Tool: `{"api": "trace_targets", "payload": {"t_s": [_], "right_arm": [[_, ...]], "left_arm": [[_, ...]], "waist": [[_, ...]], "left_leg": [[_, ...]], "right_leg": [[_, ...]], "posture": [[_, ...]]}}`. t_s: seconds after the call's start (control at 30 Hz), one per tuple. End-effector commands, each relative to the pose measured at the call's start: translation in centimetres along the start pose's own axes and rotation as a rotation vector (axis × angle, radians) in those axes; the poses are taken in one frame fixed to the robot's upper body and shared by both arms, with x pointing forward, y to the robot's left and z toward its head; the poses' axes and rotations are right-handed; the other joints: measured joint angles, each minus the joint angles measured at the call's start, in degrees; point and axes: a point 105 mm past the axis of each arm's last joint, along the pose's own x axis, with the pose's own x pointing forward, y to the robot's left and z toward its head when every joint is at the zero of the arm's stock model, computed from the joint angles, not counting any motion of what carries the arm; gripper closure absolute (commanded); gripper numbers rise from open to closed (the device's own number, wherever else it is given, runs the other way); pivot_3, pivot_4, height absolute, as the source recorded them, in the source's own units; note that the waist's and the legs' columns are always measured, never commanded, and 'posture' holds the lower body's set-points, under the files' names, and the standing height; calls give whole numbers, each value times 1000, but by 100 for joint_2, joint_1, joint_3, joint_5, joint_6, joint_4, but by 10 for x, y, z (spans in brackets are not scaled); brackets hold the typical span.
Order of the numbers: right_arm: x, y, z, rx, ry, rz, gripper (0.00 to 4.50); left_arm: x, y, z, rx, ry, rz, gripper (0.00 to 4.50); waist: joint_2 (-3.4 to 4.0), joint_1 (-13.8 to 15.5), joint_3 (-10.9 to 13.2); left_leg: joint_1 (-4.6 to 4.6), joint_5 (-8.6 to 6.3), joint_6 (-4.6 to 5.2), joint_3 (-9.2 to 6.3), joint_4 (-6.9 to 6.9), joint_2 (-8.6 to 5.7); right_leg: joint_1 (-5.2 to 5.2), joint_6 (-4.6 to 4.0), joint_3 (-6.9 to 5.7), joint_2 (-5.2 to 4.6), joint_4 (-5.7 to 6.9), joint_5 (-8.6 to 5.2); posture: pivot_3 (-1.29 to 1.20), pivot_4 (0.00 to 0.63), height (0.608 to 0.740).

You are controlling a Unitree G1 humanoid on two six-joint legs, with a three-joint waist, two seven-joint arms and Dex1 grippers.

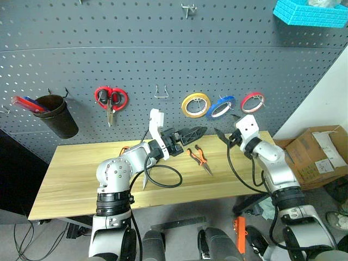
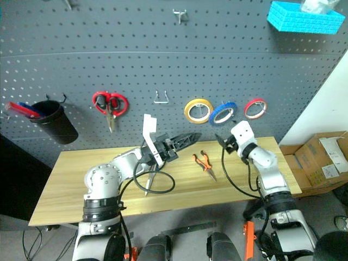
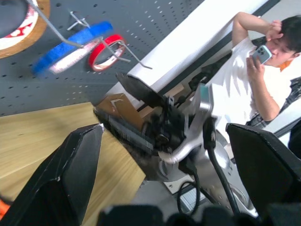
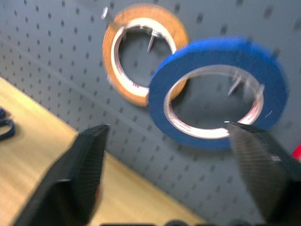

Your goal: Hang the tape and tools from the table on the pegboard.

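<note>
Dark grey pegboard point(image 1: 163, 54) across far wall. Light wooden desk point(image 1: 70, 185) below. Blue tape point(image 1: 220, 106) hanging on pegboard hook, between yellow roll point(image 1: 196, 104) and red roll point(image 1: 253, 101). Orange-handled pliers point(image 1: 199, 157) lying mid-desk. Left end effector point(image 1: 193, 132) spread open (empty). Right end effector point(image 1: 222, 136) open, just below the tape, empty.

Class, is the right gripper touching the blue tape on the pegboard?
Apart. In the right wrist view, the right gripper is open, with pegboard visible between its fingers and the blue tape hanging beyond them.
</note>
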Motion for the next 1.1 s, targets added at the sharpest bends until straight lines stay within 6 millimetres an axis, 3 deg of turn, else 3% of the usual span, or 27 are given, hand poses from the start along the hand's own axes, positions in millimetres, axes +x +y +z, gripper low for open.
{"api": "trace_targets", "payload": {"t_s": [0.03, 0.23, 0.33, 0.43, 0.63, 0.83, 1.1], "right_arm": [[-9, 17, 1, 26, 23, -13, 49], [-11, 61, -28, 255, 293, 7, 49], [-4, 79, -31, 303, 405, 71, 49], [19, 90, -24, 378, 444, 104, 49], [42, 84, -37, 351, 522, 94, 49], [44, 71, -67, 315, 637, 58, 49], [45, 68, -84, 291, 683, 59, 49]], "left_arm": [[-13, 12, -2, 100, 9, 95, 0], [-49, 62, -32, 253, 95, 402, 0], [-63, 70, -38, 306, 86, 483, 0], [-76, 75, -39, 308, 52, 559, 0], [-82, 59, -56, 278, 78, 523, 0], [-81, 43, -67, 235, 96, 468, 0], [-77, 41, -68, 226, 100, 464, 0]], "waist": [[1, -4, 0], [12, 4, 4], [25, 24, 14], [44, 52, 39], [59, 177, 69], [78, 282, 210], [100, 307, 394]], "left_leg": [[1, 0, 0, 0, 0, 0], [29, 1, 1, 8, -3, 16], [37, 6, 9, 7, -3, 22], [37, 11, 19, 6, -3, 24], [36, 13, 23, 3, -17, 28], [16, 10, 26, 2, -21, 24], [0, 11, 26, -9, -22, 31]], "right_leg": [[0, 1, 1, 0, 1, -1], [0, -8, 8, 11, 30, -23], [2, -38, 6, 16, 34, -26], [1, -63, 4, 17, 33, -30], [1, -80, -4, 23, 23, -38], [-6, -72, -6, 19, 6, -44], [-21, -71, -13, 23, 7, -43]], "posture": [[82, 116, 740], [108, 154, 740], [125, 169, 740], [153, 187, 740], [200, 215, 740], [238, 244, 740], [259, 273, 740]]}}
